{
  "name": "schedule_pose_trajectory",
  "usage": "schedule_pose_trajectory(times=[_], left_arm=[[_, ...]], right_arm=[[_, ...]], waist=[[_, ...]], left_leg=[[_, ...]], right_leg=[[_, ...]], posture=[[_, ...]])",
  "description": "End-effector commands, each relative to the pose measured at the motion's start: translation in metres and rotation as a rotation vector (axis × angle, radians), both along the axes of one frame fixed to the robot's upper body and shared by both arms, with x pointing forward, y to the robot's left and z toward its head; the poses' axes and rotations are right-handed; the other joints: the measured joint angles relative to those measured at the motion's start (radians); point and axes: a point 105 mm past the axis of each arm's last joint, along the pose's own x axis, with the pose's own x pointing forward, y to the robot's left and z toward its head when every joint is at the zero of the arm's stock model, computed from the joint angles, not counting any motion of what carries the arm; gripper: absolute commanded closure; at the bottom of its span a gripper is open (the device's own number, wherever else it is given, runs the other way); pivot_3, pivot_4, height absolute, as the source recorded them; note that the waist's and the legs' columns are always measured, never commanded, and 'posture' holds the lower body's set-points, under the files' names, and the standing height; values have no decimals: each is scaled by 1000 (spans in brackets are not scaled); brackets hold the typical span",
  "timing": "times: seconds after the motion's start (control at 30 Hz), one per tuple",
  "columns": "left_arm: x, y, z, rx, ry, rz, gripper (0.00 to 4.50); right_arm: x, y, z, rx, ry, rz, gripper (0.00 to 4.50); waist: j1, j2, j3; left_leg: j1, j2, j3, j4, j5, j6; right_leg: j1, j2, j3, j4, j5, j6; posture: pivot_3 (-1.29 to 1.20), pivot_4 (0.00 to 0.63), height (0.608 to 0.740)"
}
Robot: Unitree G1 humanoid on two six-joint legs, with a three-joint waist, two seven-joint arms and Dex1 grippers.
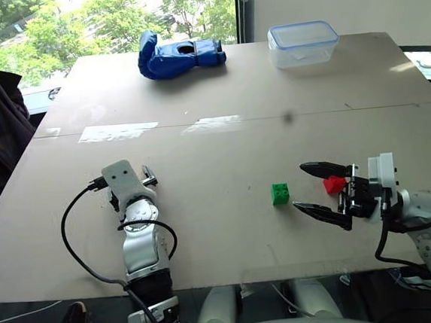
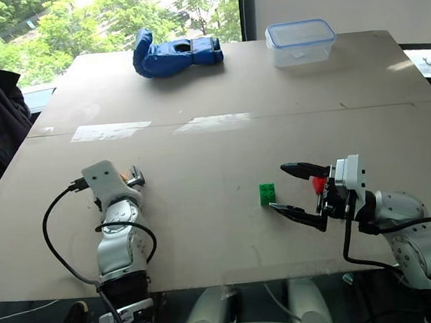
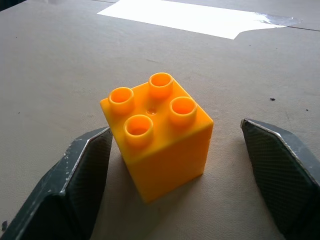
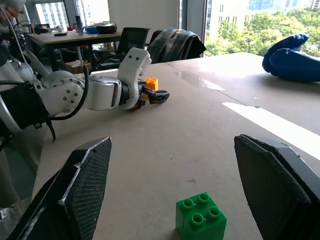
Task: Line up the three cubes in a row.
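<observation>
The yellow cube [image 3: 157,137] stands upright on the table [image 1: 217,93], studs up, between the left gripper [image 3: 175,175] fingers [image 3: 82,175]. One finger is just beside or touching a side face; the other stands clear, so the fingers bracket the brick without clamping it yet. Judging by its look, it is a light, rigid, hollow plastic block with smooth, somewhat slippery walls, and it will not crush. The flat opposite side faces below the studs seem the best hold, squared up so it does not twist out.

The green cube [image 1: 281,193] sits lower centre-right of the head view, with the red cube [image 1: 334,184] just to its right, between the spread, empty fingers of the right gripper [image 1: 320,190].

The left wrist view gives the finger-to-brick gap that the head view hides behind the left wrist. The right wrist view shows the yellow brick from the side, at the left fingertips. The head views alone show the red cube, and the clear box [image 1: 302,43] at the top.
</observation>
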Motion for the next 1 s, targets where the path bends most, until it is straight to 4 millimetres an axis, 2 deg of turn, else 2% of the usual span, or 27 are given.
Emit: schedule_pose_trajectory(times=[0.03, 0.07, 0.1, 0.3, 0.43, 0.5, 0.57, 0.67, 0.8, 0.93, 1.0], left_arm=[[-7, 7, 4, 1, -23, 49, 2291], [-9, 8, 4, -3, -22, 65, 2738], [-10, 8, 5, -5, -22, 74, 2894], [-11, 8, 7, 17, -15, 46, 2913], [-2, -3, 9, 17, -25, -153, 2913], [4, -15, 8, 15, -15, -325, 2913], [7, -40, 8, 40, -6, -615, 2913], [-1, -72, 3, 151, 50, -1042, 2913], [-12, -99, 5, 215, 58, -1414, 2913], [-21, -122, -3, 364, 127, -1731, 2913], [-27, -134, -1, 321, 98, -1873, 2913]], right_arm=[[-3, 2, 7, 1, -36, 18, 465], [-4, 2, 7, 1, -35, 20, 465], [-4, 2, 6, 1, -34, 21, 465], [-5, 3, 6, 2, -31, 22, 465], [-5, 3, 6, 4, -30, 14, 465], [-5, 2, 6, 5, -28, 10, 465], [-6, 0, 5, 4, -24, 3, 465], [-6, -2, 3, 2, -21, -9, 465], [-7, -4, 3, 0, -23, -25, 465], [-9, -8, -2, -20, -21, -49, 465], [-10, -10, -3, -20, -12, -67, 465]], waist=[[0, 0, 0], [0, 0, 0], [0, 0, 0], [0, 0, 0], [0, 0, 0], [1, 0, 0], [3, 0, 0], [1, 1, 0], [0, 2, 1], [2, 2, 1], [0, 2, 1]], left_leg=[[0, 0, 0, 0, 0, 0], [0, 0, 0, 0, 0, 0], [0, 0, 0, 0, 0, 0], [0, 0, 0, 0, 0, 0], [0, 0, 0, 0, 0, 0], [0, 0, 0, 0, 0, 0], [0, -1, -1, 0, 0, 0], [-1, -1, -2, 0, 2, -4], [-1, -1, -1, 0, 2, -4], [-2, -1, -2, 0, 0, 0], [-2, -1, -2, 0, 0, 0]], right_leg=[[0, 0, 0, 0, 0, 0], [0, 0, 0, 0, 0, 0], [0, 0, 0, 0, 0, 0], [0, 0, 0, 0, 0, 0], [0, 0, 0, 0, 0, 0], [0, 0, -1, 0, 0, 0], [0, 0, -2, 0, 0, 0], [0, 0, -3, -1, 0, -1], [0, -1, -3, -2, 0, -1], [0, 0, -4, -2, 0, -1], [0, 0, -3, -2, 0, -1]], posture=[[0, 150, 740], [0, 150, 740], [0, 150, 740], [0, 150, 740], [0, 150, 740], [0, 150, 740], [0, 150, 740], [0, 150, 740], [0, 150, 740], [0, 150, 740], [0, 150, 740]])
